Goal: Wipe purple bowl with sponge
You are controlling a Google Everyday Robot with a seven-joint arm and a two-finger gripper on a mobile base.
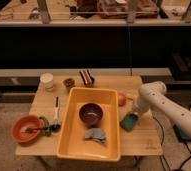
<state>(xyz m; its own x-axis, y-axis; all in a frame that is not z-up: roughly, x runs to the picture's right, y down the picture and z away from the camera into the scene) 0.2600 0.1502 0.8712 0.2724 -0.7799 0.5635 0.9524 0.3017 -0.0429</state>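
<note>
The purple bowl (91, 113) stands upright in the middle of a yellow tub (71, 145) on the wooden table. A teal sponge (128, 121) is just right of the tub, at the table's right side. My white arm (161, 102) reaches in from the right and bends down toward the sponge. My gripper (133, 114) is at the sponge's upper edge, right against it. The bowl is about two hands' widths left of the gripper, beyond the tub wall.
A crumpled grey cloth (95, 134) lies in the tub in front of the bowl. An orange ball (121, 100) sits by the tub's right rim. A red bowl (26, 128), a utensil (56, 107), a white cup (47, 80) and small items (86, 77) occupy the left and back.
</note>
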